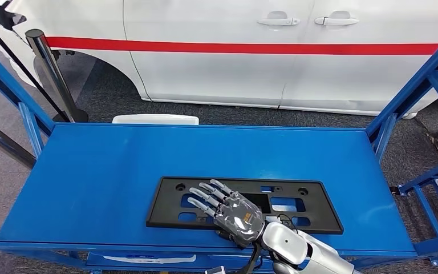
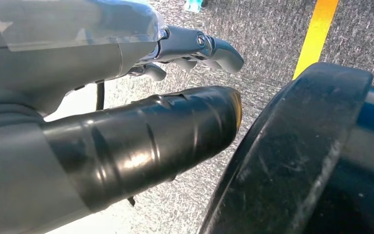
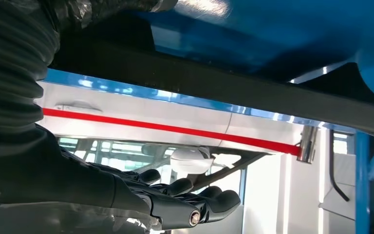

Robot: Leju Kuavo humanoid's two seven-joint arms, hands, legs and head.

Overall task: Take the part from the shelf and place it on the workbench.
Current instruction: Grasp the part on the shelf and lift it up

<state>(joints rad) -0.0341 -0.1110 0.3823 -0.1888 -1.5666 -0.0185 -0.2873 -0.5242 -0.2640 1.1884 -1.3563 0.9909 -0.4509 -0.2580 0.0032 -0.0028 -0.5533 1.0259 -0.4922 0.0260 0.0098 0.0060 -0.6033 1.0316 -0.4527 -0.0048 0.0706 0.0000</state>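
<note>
One flat black plastic plate-holder panel with cut-out slots (image 1: 296, 206), the task's part, lies on the blue metal shelf deck (image 1: 91, 171), directly under and ahead of our right robot hand (image 1: 228, 208). We log that robot hand palm-down above the panel's near-left portion, fingers (image 1: 205, 197) spread and extended across it, holding nothing; we judge this a flat approach, since so thin a panel gives no edge to take from above. Our left robot hand (image 2: 126, 97) hangs low over grey carpet, fingers open and extended around nothing. Beyond the right robot hand, past the shelf's far edge, stands a white car body with a red stripe (image 1: 262, 48). The panel is not yet lifted.
</note>
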